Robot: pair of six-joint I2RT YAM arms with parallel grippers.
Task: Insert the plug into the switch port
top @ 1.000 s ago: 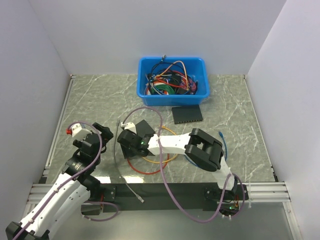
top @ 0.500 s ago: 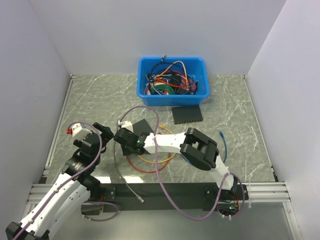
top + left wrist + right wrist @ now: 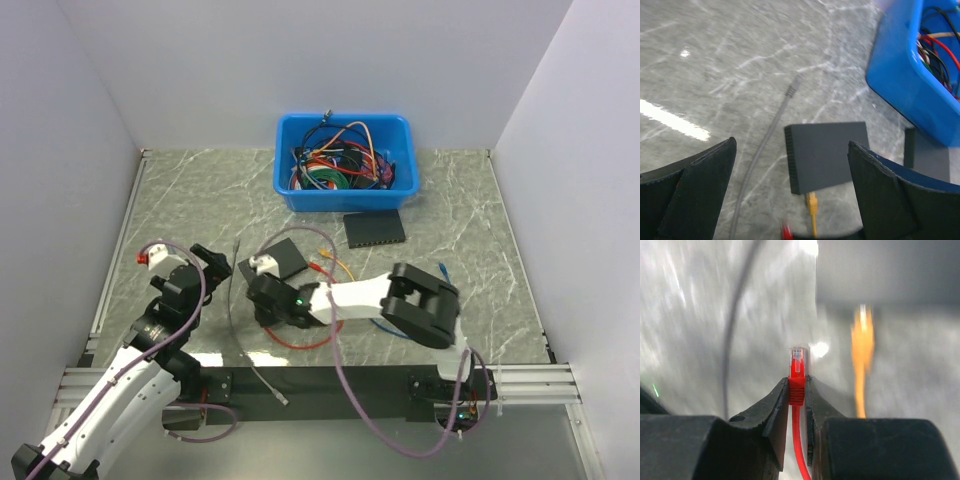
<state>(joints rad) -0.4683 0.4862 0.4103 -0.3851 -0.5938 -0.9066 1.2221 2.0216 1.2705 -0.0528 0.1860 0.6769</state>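
My right gripper (image 3: 267, 278) is shut on the clear plug (image 3: 797, 360) of a red cable, not a blue one; the plug sticks out past the fingertips (image 3: 781, 390). It points at the near edge of a flat black switch (image 3: 283, 256), a short gap away. A yellow cable's plug (image 3: 811, 202) sits at that edge, just right of the red plug. The ports themselves do not show. The blue cable (image 3: 446, 288) lies on the table at the right, held by nothing. My left gripper (image 3: 792, 144) is open and empty, left of the switch (image 3: 827, 155).
A second black switch (image 3: 374, 228) lies in front of the blue bin (image 3: 346, 190) of tangled cables. A loose grey cable (image 3: 231, 300) runs along the table between the two grippers. Red and yellow cable loops lie under the right arm.
My right gripper has drawn back toward the near edge and slightly right with the red plug, uncovering the switch. The cable loops have shifted. The left arm has barely moved.
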